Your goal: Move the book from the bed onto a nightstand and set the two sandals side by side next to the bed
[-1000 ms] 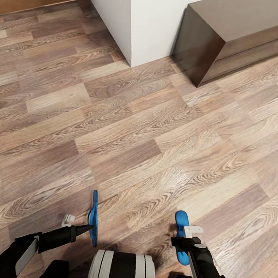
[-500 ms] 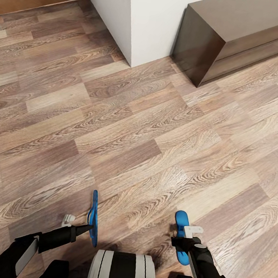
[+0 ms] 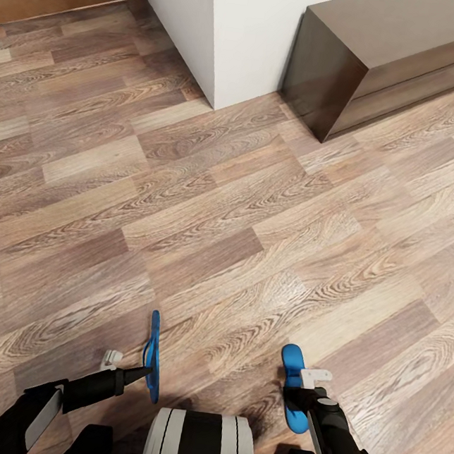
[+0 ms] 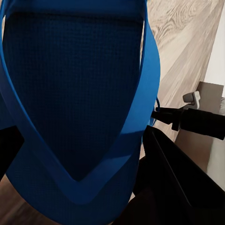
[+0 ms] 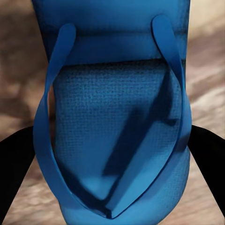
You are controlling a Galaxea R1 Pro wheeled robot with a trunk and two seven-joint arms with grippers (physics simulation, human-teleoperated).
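I hold both blue sandals low over the wood floor. One sandal (image 3: 152, 353) stands edge-on in my left gripper (image 3: 140, 371), which is shut on it. The left wrist view shows its sole and straps (image 4: 79, 93) close up, with a black finger (image 4: 168, 178) beside it. The other sandal (image 3: 291, 387) lies flat in my right gripper (image 3: 304, 387), also shut. Its straps face the right wrist camera (image 5: 117, 117), between dark fingers (image 5: 14, 168). The book and the bed are out of view.
A low dark-brown cabinet (image 3: 390, 55) with two drawer fronts stands at the far right; I cannot tell whether it is a nightstand. A white wall corner (image 3: 229, 35) juts out beside it. Brown wood floor (image 3: 207, 217) stretches between me and them.
The sandal in my right gripper has shifted very slightly to the left. The left arm, its sandal and the camera have stayed still.
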